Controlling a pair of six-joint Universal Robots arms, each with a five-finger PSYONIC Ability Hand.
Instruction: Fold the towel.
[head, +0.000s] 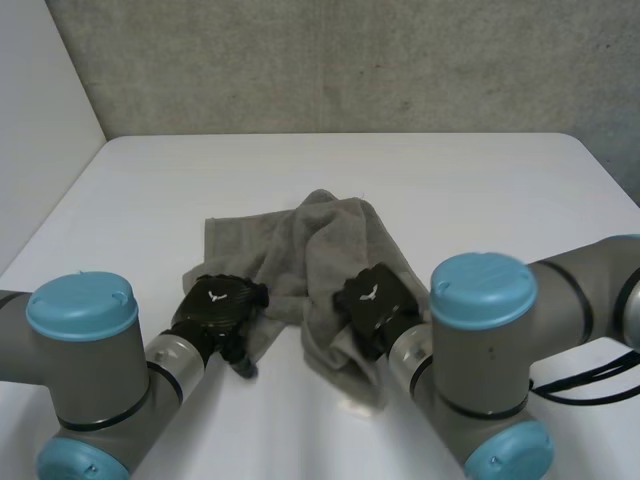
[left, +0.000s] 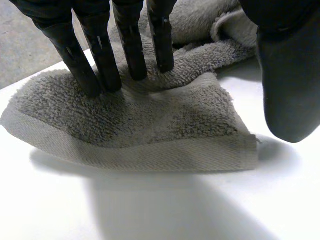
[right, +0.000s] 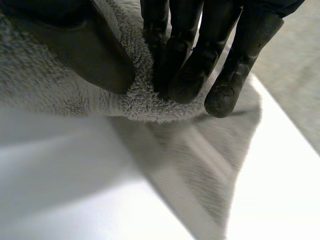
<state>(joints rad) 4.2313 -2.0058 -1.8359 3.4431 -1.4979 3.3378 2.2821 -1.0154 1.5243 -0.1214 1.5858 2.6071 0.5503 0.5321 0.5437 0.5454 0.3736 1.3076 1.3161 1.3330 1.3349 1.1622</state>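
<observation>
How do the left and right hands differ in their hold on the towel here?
The left hand has straight fingers pressing down on the towel; the right hand has fingers curled into a bunched fold. The left thumb stands clear of the cloth; the right thumb pinches it. Both work the towel's near edge.

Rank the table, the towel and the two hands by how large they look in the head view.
1. table
2. towel
3. left hand and right hand: they look about alike here, so I leave them tied.
</observation>
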